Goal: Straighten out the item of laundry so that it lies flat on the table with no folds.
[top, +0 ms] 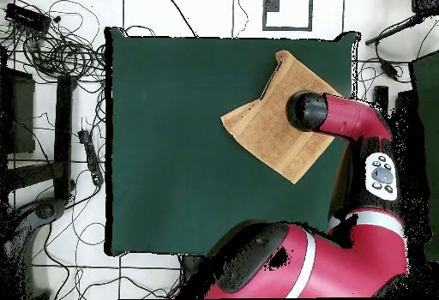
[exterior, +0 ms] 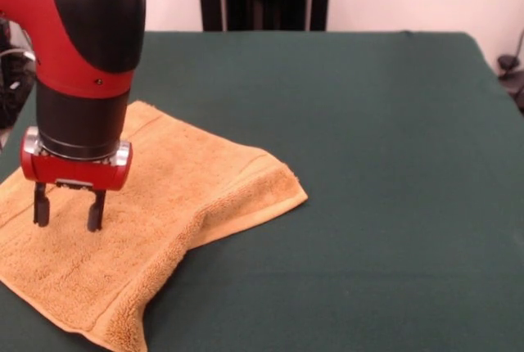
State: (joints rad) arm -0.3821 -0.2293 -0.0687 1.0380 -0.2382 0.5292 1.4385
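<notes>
the towel (exterior: 155,221) lies near a corner of the table (exterior: 368,164), mostly spread but with one edge still folded over, while the gripper (exterior: 69,209) hovers above it, fingers apart and empty.

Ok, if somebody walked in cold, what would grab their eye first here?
Probably the golden-orange terry towel glowing against the dark green table, lying near one corner with a fold rumpled along its edge. Next, the bulky red and black arm coming down over it, its open gripper poised right at the cloth.
</notes>
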